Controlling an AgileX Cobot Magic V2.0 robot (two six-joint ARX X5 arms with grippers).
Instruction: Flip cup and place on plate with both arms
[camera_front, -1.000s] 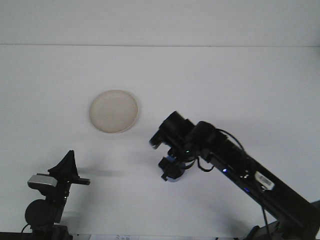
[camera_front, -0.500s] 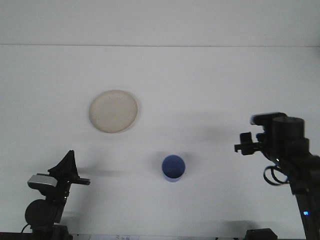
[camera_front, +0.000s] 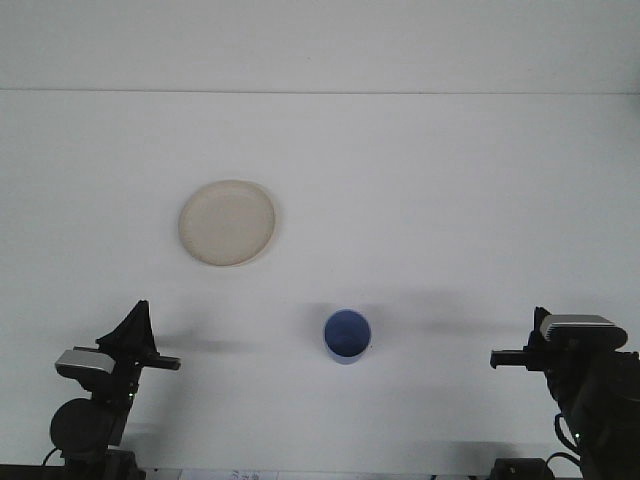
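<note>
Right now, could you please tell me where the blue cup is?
In the front view, the blue cup stands upright on the white table, near the front edge, right of and nearer than the plate.

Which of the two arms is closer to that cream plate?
The left. The left gripper sits below the plate, slightly to its left; the right gripper is far off, low at its right.

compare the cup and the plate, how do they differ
The cup is blue; the plate is cream. The cup looks smaller across and taller, standing upright with its mouth up, while the plate is wide, shallow and flat. The cup sits nearer the robot, about midway between the arms; the plate lies farther back and to the left. Both are round, rest on the white table, apart, and neither gripper touches them.
</note>
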